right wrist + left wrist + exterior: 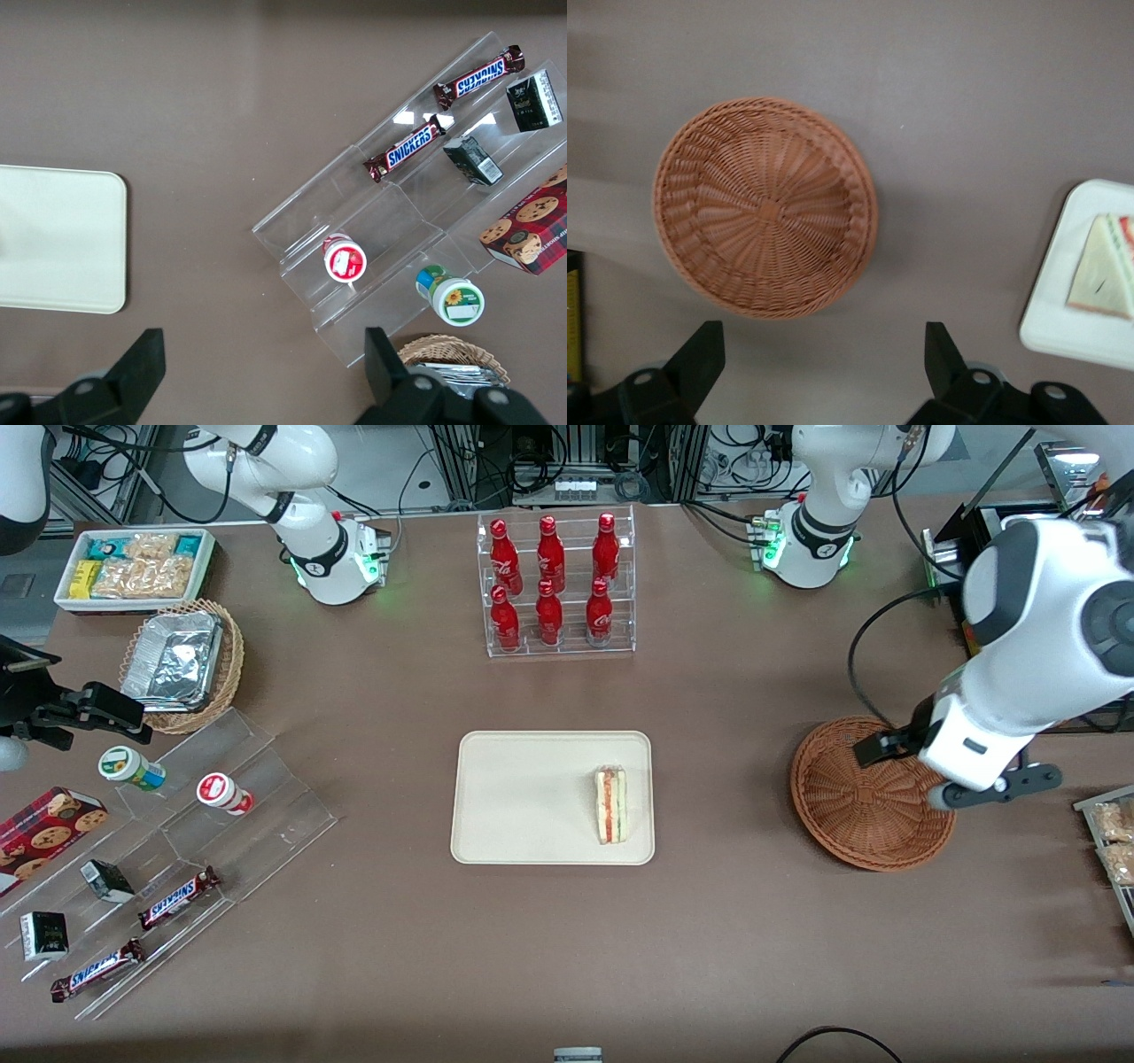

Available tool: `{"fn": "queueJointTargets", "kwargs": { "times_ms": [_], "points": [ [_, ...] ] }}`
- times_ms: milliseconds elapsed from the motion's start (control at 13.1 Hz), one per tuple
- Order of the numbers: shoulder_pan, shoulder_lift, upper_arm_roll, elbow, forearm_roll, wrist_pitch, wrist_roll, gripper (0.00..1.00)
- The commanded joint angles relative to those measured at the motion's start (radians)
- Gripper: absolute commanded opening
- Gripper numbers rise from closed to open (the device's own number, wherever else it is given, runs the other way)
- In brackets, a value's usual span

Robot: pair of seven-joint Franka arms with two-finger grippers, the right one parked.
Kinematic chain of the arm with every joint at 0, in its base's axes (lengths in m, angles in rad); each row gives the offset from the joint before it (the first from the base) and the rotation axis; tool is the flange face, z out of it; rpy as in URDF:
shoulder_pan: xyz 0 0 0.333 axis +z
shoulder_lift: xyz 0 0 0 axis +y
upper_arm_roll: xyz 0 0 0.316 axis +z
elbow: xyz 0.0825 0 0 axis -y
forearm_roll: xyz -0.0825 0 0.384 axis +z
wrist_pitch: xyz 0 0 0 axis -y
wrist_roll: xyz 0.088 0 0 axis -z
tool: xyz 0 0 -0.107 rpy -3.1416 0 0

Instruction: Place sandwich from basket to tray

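Front view: sandwich [611, 805] lies on tray [532, 797], at the end toward the working arm. Basket [864, 815] holds nothing. Gripper [819, 372] hangs above the basket's rim, fingers spread, holding nothing.

Risk, judged: little remains; a low swing of the arm could clip the rim and shove the basket.

Count: one sandwich, one tray, two baskets, six red bottles [551, 584].

txt: "SNICKERS" | on 2 choc bars [407, 151] [479, 77] | acrylic stand [372, 221]
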State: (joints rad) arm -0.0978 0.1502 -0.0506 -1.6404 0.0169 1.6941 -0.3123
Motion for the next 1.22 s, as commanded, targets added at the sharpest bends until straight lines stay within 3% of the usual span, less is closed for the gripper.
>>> {"fn": "queueJointTargets", "kwargs": {
  "times_ms": [0, 229, 533, 1143],
  "points": [
    [0.017, -0.145, -0.012, -0.124, 0.003, -0.005, 0.042, 1.00],
    [0.018, -0.192, 0.000, -0.078, -0.009, -0.010, 0.120, 1.00],
    [0.018, -0.210, 0.024, 0.005, -0.003, -0.140, 0.202, 1.00],
    [0.017, -0.216, 0.028, 0.028, 0.002, -0.214, 0.288, 1.00]
  ]
}}
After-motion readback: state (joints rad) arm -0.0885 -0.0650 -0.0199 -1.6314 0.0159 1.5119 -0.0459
